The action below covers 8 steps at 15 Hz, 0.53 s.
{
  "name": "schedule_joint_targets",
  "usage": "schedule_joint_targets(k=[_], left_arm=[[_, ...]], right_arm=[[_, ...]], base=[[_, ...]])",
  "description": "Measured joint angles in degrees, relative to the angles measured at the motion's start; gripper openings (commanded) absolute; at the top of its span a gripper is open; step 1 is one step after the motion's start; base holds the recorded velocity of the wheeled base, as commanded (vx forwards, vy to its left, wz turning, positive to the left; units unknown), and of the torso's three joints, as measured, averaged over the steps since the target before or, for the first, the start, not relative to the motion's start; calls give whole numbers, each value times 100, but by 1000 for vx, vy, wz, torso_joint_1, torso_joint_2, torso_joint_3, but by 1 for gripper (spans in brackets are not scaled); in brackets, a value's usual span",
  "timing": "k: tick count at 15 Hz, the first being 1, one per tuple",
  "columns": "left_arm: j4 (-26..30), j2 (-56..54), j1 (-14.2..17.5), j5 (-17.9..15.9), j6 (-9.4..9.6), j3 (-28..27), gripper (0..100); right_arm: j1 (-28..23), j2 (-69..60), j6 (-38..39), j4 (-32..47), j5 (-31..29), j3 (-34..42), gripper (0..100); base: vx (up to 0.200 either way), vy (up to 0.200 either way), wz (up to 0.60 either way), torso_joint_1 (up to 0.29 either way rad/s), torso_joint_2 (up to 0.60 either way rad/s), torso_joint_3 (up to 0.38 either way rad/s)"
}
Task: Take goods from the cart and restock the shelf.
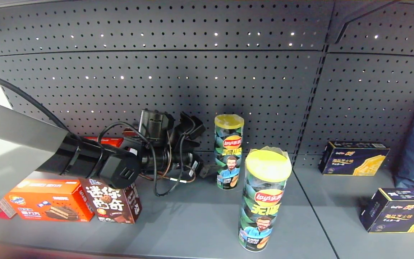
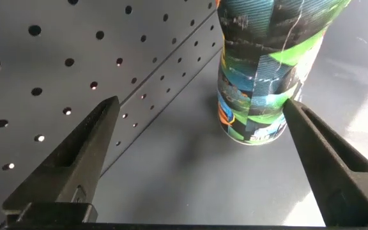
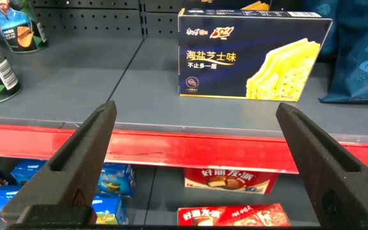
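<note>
Your left gripper (image 2: 201,105) is spread wide and grips nothing, low over the shelf (image 1: 192,223) by the pegboard (image 1: 156,82). The rear chip can (image 1: 229,151) stands upright just beyond one fingertip. The front chip can (image 1: 264,201) stands nearer the shelf edge. Your right gripper (image 3: 197,107) is likewise spread, facing a dark blue box (image 3: 254,57).

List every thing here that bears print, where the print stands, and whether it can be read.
Near chip can: logo and characters on its side, readable.
Far chip can: the same, readable.
Orange box: front print, mostly too small.
Brown box: large front characters, readable.
Dark blue box: front characters, readable.
</note>
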Motion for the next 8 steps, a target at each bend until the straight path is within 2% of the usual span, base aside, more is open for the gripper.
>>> schedule_joint_targets(k=[6, 8], left_arm=[[11, -35, -16, 22, -11, 139, 100], [-2, -143, 13, 241, -9, 194, 100]], right_arm=[[0, 0, -2, 0, 0, 0, 100], [-2, 0, 0, 0, 0, 0, 100]], base=[[0, 0, 0, 0, 0, 0], [0, 0, 0, 0, 0, 0]])
